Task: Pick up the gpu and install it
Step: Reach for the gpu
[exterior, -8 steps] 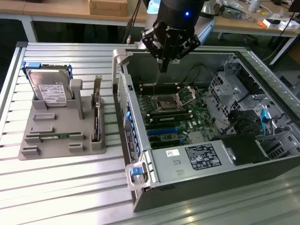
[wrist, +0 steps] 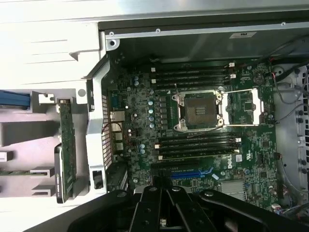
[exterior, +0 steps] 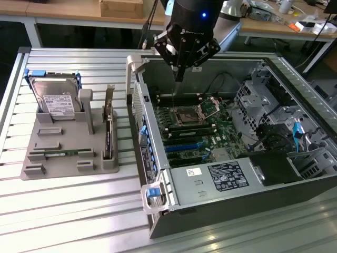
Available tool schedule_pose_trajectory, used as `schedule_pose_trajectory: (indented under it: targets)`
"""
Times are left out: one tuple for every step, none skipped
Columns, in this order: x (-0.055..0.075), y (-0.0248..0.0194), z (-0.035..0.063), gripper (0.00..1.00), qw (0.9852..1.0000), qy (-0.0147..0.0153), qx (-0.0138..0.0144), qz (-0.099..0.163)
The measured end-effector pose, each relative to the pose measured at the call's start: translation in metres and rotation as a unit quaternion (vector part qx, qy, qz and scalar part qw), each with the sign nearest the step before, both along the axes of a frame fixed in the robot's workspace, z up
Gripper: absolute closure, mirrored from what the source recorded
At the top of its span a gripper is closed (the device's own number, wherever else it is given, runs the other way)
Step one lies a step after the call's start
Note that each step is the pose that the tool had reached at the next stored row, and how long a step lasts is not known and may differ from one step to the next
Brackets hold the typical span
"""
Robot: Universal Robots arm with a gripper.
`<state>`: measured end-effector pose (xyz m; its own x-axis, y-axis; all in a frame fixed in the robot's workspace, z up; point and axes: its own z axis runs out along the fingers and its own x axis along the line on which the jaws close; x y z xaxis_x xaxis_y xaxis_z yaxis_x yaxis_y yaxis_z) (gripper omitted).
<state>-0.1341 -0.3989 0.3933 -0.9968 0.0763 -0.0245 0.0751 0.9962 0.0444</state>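
On the slatted metal worktop (exterior: 79, 211), an open computer case (exterior: 237, 211) lies on its side with the panel off, so its motherboard (exterior: 195, 124) and blue expansion slots (exterior: 184, 146) face upward for access from above. To the exterior view's left of it, a grey holder (exterior: 31, 168) keeps the parts sorted: a slim memory stick (exterior: 58, 153) lies low in front, and the gpu (exterior: 108, 134) stands on its long edge in a slot nearest the case, untouched, apparently set upright so its top edge is offered to a grasp from above. A hard drive (exterior: 57, 103) leans behind. Farther back, the robot's hand (exterior: 179, 71) hangs over the far end of the case, well apart from the card, its fingers pressed together on nothing.
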Motion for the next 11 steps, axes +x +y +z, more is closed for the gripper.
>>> schedule_pose_trajectory:
  targets:
    - [-0.0002, 0.0, 0.0, 0.89, 1.0, 0.0, 0.0, 0.0]
    - [-0.0014, 0.0, 0.0, 0.89, 1.0, 0.0, 0.0, 0.0]
    - [-0.002, 0.0, 0.0, 0.89, 1.0, 0.0, 0.0, 0.0]
    - [-0.0031, 0.0, 0.0, 0.89, 1.0, 0.0, 0.0, 0.0]
    - [-0.0038, 0.0, 0.0, 0.89, 1.0, 0.0, 0.0, 0.0]
    - [-0.0048, 0.0, 0.0, 0.89, 1.0, 0.0, 0.0, 0.0]
    - [-0.006, 0.0, 0.0, 0.89, 1.0, 0.0, 0.0, 0.0]
    - [-0.0069, 0.0, 0.0, 0.89, 1.0, 0.0, 0.0, 0.0]
    - [-0.008, 0.0, 0.0, 0.89, 1.0, 0.0, 0.0, 0.0]
    - [-0.0084, 0.0, 0.0, 0.89, 1.0, 0.0, 0.0, 0.0]
    - [-0.009, 0.0, 0.0, 0.89, 1.0, 0.0, 0.0, 0.0]
